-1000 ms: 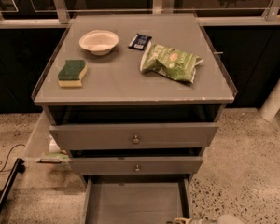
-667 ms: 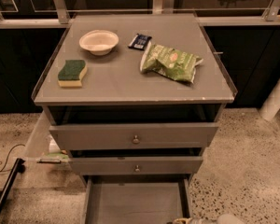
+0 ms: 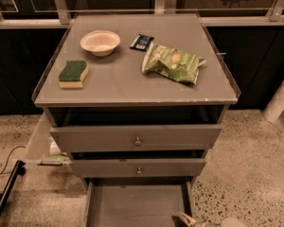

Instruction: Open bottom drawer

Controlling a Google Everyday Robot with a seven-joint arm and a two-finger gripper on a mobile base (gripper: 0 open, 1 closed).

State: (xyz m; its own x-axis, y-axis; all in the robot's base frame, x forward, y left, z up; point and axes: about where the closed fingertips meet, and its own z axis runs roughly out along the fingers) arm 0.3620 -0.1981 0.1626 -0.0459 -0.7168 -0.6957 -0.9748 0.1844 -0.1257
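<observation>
The grey cabinet (image 3: 132, 86) has three drawers. The bottom drawer (image 3: 137, 205) is pulled out toward me, and its plain grey inside shows at the lower edge of the view. Its front panel and knob are out of view below the frame. Only a small part of my gripper (image 3: 188, 220) shows, at the bottom edge by the drawer's right front corner. The middle drawer (image 3: 138, 167) and the top drawer (image 3: 137, 137) each have a small round knob and stand slightly out.
On the cabinet top lie a white bowl (image 3: 100, 42), a green-and-yellow sponge (image 3: 73, 74), a green chip bag (image 3: 173, 63) and a dark packet (image 3: 142, 41). A black bar (image 3: 4, 193) and a cable (image 3: 0, 162) lie on the floor at left. A white post (image 3: 279, 100) stands at right.
</observation>
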